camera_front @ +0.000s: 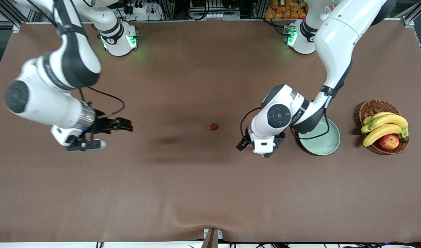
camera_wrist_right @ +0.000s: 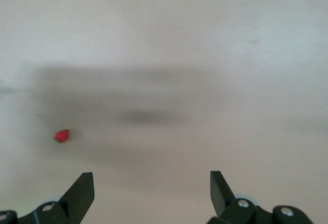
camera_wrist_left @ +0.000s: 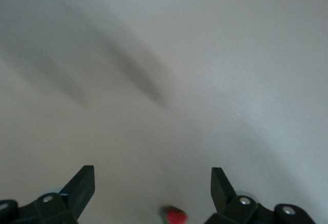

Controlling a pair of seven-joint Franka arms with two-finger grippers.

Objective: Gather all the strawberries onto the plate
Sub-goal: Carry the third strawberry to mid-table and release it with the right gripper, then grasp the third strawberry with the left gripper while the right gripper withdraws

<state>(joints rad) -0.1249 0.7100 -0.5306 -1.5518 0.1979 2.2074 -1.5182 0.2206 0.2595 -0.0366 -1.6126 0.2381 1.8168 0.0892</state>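
One strawberry [camera_front: 214,126] lies on the brown table near its middle; it also shows in the left wrist view as a strawberry [camera_wrist_left: 174,215] just short of the open fingers, and in the right wrist view as a strawberry [camera_wrist_right: 61,136] farther off. The mint-green plate [camera_front: 326,146] sits toward the left arm's end, partly hidden by that arm; its visible part holds nothing. My left gripper [camera_front: 262,148] hangs open and empty over the table between strawberry and plate. My right gripper [camera_front: 129,126] is open and empty over the table toward the right arm's end.
A wicker basket [camera_front: 372,107] with bananas [camera_front: 386,125] and an apple [camera_front: 389,141] stands beside the plate, closer to the table's end. The cloth bulges in a wrinkle [camera_front: 196,215] near the front edge.
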